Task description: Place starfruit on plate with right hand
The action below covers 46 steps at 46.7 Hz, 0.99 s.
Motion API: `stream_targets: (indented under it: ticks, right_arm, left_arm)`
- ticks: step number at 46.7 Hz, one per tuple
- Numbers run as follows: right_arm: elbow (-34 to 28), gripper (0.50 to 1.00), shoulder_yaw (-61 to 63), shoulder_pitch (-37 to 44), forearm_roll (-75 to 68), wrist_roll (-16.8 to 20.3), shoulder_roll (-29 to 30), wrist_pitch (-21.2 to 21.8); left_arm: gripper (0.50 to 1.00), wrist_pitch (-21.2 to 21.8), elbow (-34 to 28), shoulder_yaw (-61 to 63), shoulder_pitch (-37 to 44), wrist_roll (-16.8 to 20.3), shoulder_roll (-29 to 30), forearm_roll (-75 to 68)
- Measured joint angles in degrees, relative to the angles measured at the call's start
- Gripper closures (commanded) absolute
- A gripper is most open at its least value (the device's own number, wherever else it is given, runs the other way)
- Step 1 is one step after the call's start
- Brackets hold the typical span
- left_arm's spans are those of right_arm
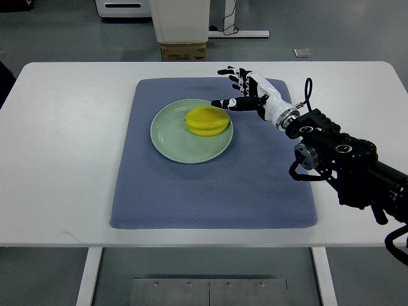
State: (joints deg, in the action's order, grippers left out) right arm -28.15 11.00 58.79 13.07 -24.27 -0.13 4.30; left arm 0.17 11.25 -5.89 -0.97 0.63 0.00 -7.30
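- The starfruit (207, 121) lies on the green plate (175, 143), toward its right rim.
- The right hand (245, 92) hovers just beside that rim, fingers (224, 102) spread, holding nothing.
- The blue mat (210, 191) under the plate leaves bare white table (57, 159) on all sides.

Starfruit (207, 121) smooth, waxy; plate (172, 143) glossy glazed; mat (210, 191) textured cloth; table (57, 159) smooth matt.

Blue mat (210, 191) on white table (57, 159) beneath the hand; cardboard box (183, 51) beyond it.
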Motion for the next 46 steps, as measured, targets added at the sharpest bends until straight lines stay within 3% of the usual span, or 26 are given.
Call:
stream_targets:
  ticks: [22,46]
  right_arm:
    - [0.19,0.5,13.94,-7.02,-9.37,1.05,-8.93,5.31]
    - [3.28,0.5,16.94,-11.24,-11.85,2.48,-9.74,5.46]
  left_arm:
    - [0.5,0.0,0.0,0.0,0.01,0.0,0.0,0.0]
    - [0.5,-0.01,0.0,0.0,-0.01,-0.01,0.0,0.0]
